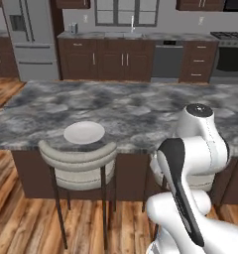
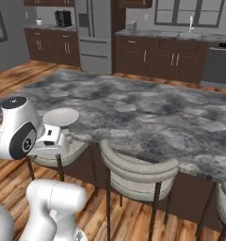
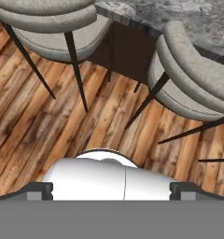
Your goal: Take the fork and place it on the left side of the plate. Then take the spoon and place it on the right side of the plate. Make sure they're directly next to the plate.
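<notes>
Your gripper points down at the wood floor, fingers spread wide, nothing between them. Plate sits near the island counter's front edge; fork and spoon cannot be made out. Raise the hand over the counter and locate the fork first.

plate on counter near front edge — stool directly before it | cabinets behind
</notes>
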Robot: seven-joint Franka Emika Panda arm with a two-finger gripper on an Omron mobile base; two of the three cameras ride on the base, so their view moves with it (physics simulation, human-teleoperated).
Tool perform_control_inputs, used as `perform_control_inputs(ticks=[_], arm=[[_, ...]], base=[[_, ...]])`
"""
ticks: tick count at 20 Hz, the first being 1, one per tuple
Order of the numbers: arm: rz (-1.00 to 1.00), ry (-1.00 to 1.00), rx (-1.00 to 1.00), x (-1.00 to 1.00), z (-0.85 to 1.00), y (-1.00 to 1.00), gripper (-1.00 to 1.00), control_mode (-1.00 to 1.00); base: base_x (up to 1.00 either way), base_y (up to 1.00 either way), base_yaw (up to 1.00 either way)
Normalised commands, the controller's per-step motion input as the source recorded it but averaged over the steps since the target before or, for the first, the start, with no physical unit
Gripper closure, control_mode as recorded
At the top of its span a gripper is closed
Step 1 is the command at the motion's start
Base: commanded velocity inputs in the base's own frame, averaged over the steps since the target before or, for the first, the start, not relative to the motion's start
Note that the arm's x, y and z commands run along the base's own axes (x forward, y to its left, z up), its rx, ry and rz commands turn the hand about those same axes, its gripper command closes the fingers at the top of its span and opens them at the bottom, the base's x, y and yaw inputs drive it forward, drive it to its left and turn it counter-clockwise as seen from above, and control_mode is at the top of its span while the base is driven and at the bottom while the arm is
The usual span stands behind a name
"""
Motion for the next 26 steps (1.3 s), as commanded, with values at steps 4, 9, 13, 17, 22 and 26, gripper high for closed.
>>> perform_control_inputs(ticks=[4,9,13,17,22,26], arm=[[0.00,0.00,0.00,0.00,0.00,0.00,-1.00,1.00],[0.00,0.00,0.00,0.00,0.00,0.00,-1.00,1.00],[0.00,0.00,0.00,0.00,0.00,0.00,-1.00,1.00],[0.00,0.00,0.00,0.00,0.00,0.00,-1.00,1.00],[0.00,0.00,0.00,0.00,0.00,0.00,-1.00,1.00],[0.00,0.00,0.00,0.00,0.00,0.00,-1.00,1.00]], base=[[-0.15,-1.00,-0.18],[-0.19,-1.00,-0.21],[-0.12,-1.00,-0.23],[-0.07,-1.00,-0.24],[0.00,-1.00,-0.22],[0.00,-1.00,-0.19]])
